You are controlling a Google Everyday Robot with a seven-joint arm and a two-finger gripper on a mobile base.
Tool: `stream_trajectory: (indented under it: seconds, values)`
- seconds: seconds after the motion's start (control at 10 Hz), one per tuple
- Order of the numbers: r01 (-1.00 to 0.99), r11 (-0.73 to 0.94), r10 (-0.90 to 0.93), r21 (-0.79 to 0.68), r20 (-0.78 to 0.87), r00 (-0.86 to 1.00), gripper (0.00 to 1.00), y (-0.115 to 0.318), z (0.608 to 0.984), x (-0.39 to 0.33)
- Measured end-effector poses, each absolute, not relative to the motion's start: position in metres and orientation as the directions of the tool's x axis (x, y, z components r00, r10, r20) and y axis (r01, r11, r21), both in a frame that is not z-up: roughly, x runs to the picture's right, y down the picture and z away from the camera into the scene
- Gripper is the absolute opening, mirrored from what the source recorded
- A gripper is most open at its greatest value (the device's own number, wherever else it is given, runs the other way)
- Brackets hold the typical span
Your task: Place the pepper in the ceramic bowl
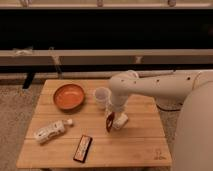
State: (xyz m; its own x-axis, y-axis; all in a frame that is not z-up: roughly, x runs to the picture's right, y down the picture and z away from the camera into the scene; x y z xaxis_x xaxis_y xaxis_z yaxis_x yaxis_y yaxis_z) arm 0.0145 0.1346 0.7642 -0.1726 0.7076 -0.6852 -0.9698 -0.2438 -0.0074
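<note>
The ceramic bowl (69,96) is round, orange-terracotta, and stands at the back left of the wooden table (140,145). My gripper (111,119) hangs from the white arm over the table's middle, right of the bowl and in front of the small white cup (101,96). It is shut on the pepper (109,123), a dark red-brown elongated thing that hangs down from the fingers well above the tabletop.
A white bottle (50,131) lies on its side at the front left. A flat black bar with red markings (83,148) lies near the front edge. A small white object (120,120) lies right beside the gripper. A dark shelf runs behind the table.
</note>
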Motion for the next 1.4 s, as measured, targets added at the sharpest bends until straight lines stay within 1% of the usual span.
stream_trajectory:
  seconds: [0.3, 0.5, 0.7, 0.8, 1.0, 1.1, 1.4]
  values:
    - [-0.979, -0.164, 0.739, -0.119, -0.672, -0.043, 0.0, 0.1, 0.756, -0.034]
    - [-0.972, -0.094, 0.76, -0.217, -0.646, 0.071, 0.0, 0.075, 0.732, -0.064]
    - [-0.961, -0.047, 0.768, -0.272, -0.625, 0.139, 0.0, 0.064, 0.725, -0.089]
    - [-0.956, -0.029, 0.765, -0.291, -0.622, 0.166, 0.0, 0.062, 0.728, -0.099]
    - [-0.951, -0.004, 0.763, -0.31, -0.616, 0.197, 0.0, 0.061, 0.746, -0.112]
    - [-0.945, 0.019, 0.761, -0.326, -0.608, 0.225, 0.0, 0.061, 0.766, -0.132]
    - [-0.941, 0.048, 0.764, -0.334, -0.595, 0.25, 0.0, 0.047, 0.809, -0.153]
